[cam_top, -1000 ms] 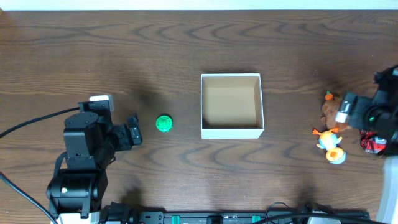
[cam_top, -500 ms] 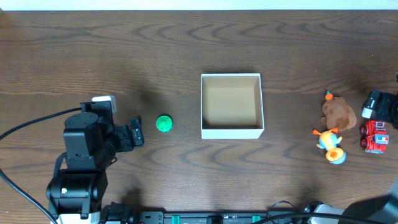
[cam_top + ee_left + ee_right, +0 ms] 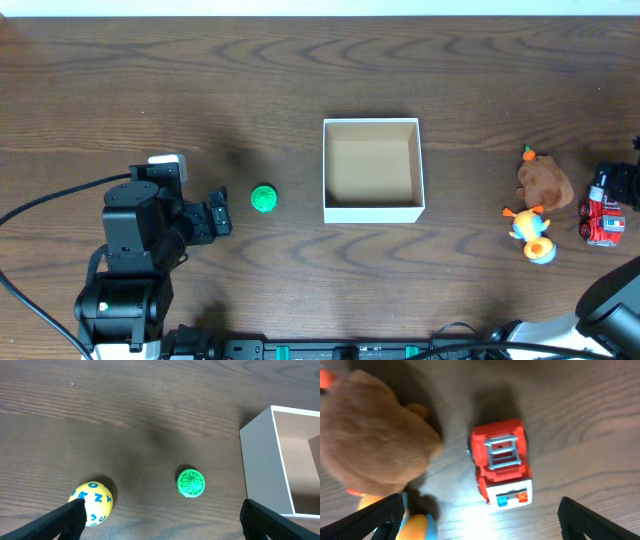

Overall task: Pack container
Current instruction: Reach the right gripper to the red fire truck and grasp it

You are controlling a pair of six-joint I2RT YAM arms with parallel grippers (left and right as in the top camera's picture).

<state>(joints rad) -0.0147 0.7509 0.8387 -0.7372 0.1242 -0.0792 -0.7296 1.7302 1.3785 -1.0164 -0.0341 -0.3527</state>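
Risk, truck: the truck (image 3: 502, 467) stands on wheels, so if one finger meets it before the other, I judge it will roll or skew rather than be pinched.
Risk, plush: the plush (image 3: 370, 445) lies just beside the truck, on the side where one of my fingers would come down (fur could snag and get dragged along).
Risk, duck: the duck (image 3: 532, 236) lies just beside the plush, so a shove on the plush could carry it too.
Risk, balls: the yellow ball (image 3: 92, 502) sits well below the fingers of my left gripper (image 3: 160, 512), not touching them. A sideways sweep low down would send it rolling. The green ball (image 3: 190, 483) lies free, ahead of the fingers.
Right gripper: my right gripper (image 3: 480, 517) hangs above the truck with the jaws spread far wider than it, holding nothing and touching nothing I can see.
Left gripper: also spread wide and empty.
Container: the container (image 3: 372, 212) stands mid-table (image 3: 120, 80) between the green ball and the plush, well apart from the truck, with nothing inside. The carry is long enough that a weak pinch might drop the truck.
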